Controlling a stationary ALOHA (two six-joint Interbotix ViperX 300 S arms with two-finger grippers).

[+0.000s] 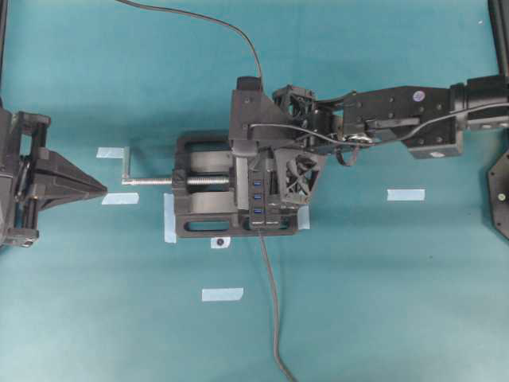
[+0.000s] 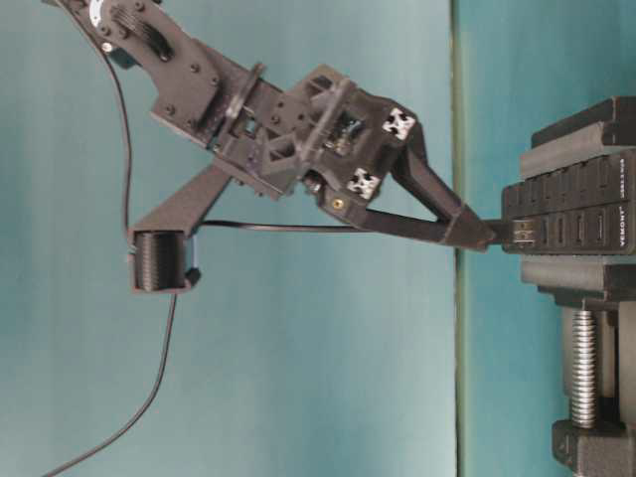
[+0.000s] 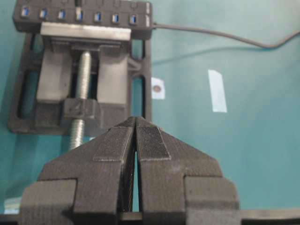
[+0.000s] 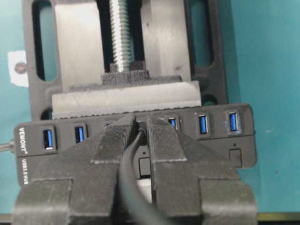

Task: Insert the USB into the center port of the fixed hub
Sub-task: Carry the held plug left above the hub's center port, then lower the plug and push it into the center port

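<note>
Ribbed black right gripper (image 4: 140,129) pinches the USB (image 4: 141,125) against the bar-shaped fixed hub (image 4: 234,154).

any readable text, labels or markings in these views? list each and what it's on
"VEMONT": white brand print on the end of the fixed hub, also legible in the table-level view.
"USB3.0 HUB": smaller white print just below it on the same end.
A second small line beside "VEMONT" in the table-level view is too blurred to read.
No other text is legible.
</note>
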